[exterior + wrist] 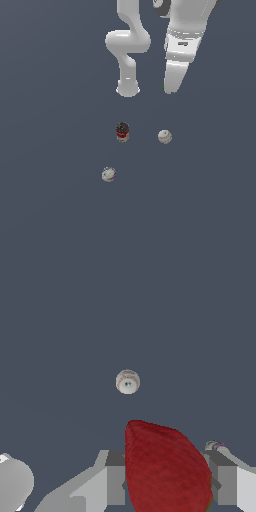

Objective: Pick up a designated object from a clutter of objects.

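Note:
In the wrist view the red strawberry [165, 466] fills the space between my two grey fingers [115, 476], and both pads sit against its sides. My gripper [167, 458] is shut on it. In the exterior view the hand is hidden behind the white arm [177, 55]; only a speck of green [163, 88] shows at the arm's lower edge. Of the clutter, the dark can [122, 131] with a red label stands upright. One whitish ball [165, 136] lies to its right in the exterior view, and another ball [108, 174] lies nearer the camera.
The wrist view shows one ball [127, 381] on the dark grey floor beyond the strawberry. A second ball [215, 446] peeks from behind one finger. The arm's base [127, 89] stands behind the can.

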